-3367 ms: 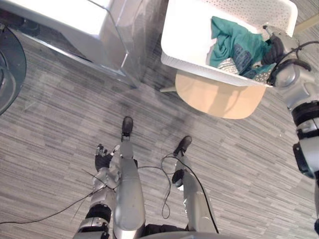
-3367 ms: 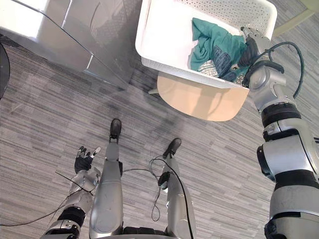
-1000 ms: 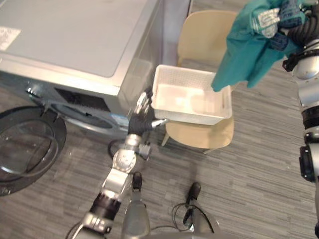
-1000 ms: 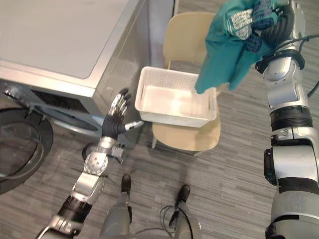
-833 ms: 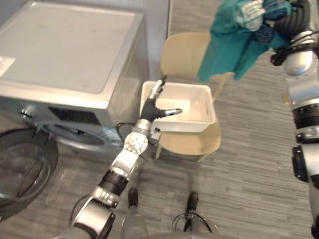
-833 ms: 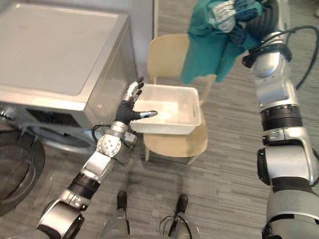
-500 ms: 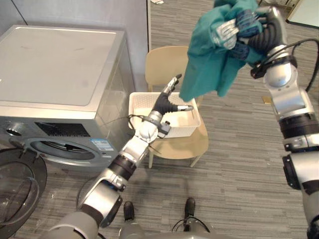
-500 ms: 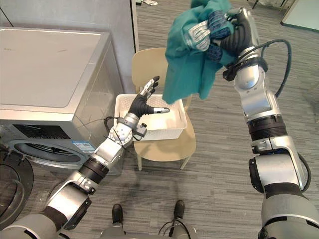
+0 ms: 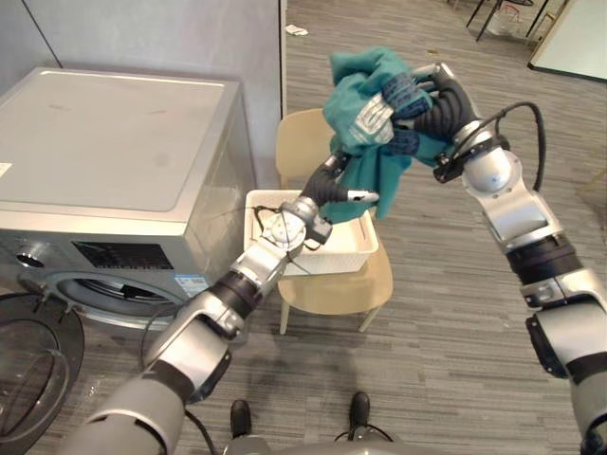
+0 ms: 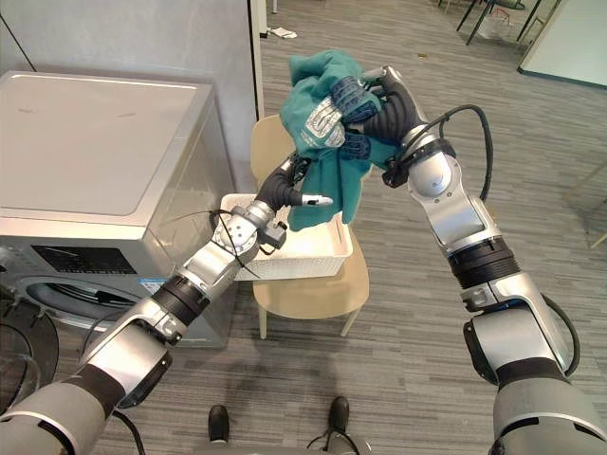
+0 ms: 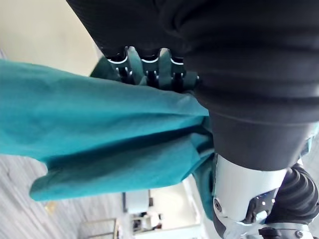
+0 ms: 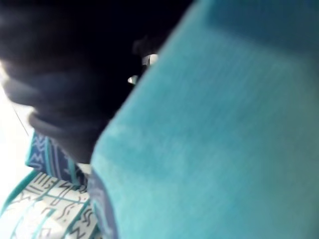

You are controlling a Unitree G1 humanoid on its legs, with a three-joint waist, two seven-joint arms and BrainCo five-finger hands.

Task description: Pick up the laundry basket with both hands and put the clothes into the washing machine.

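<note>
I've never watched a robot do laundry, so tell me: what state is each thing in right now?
clothes: bunched, held up in the air.
right hand: shut on the clothes.
left hand: up against the hanging cloth.
chair: upright.
laundry basket: resting on the chair seat.
washing machine door: swung open.

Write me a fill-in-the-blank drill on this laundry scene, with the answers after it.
1. The right hand holds the ___ clothes up in the air.
2. The white basket sits on a beige ___.
3. The washing machine stands to the basket's ___.
4. The machine's round door is ___.
Answers: teal; chair; left; open.
</note>
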